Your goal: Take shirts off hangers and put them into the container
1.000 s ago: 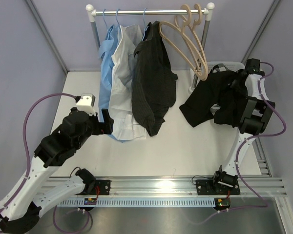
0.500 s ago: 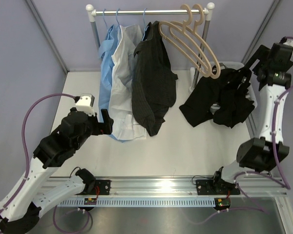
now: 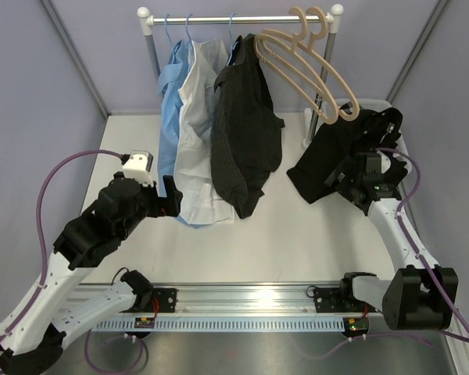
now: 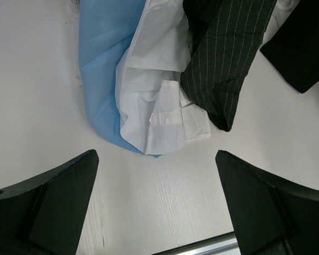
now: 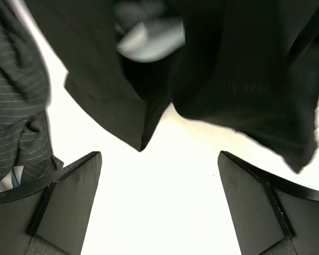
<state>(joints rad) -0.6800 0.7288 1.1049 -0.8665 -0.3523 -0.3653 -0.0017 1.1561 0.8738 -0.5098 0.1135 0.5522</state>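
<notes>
We see the left gripper with jaws wide and nothing between them. It hovers well above the table, facing the bottom hems of the hanging shirts. Three shirts hang on the rail, left to right: light blue shirt, white shirt, dark pinstriped shirt. They're on thin blue hangers, of which only the hooks show. The tails hang close to the table; we cannot tell whether they touch it. In the left wrist view the white tail lies over the blue one, and the pinstriped one overlaps the white. Two wooden hangers hang bare at the right end of the rail, swung out to the right. The black shirt is off its hanger and heaped on the container at the right edge of the table — only a bit of white rim shows behind it, and one part of the shirt spills left onto the tabletop. The right gripper sits just above that shirt, jaws spread wide and empty — black cloth ahead of the fingers, not touching them.
</notes>
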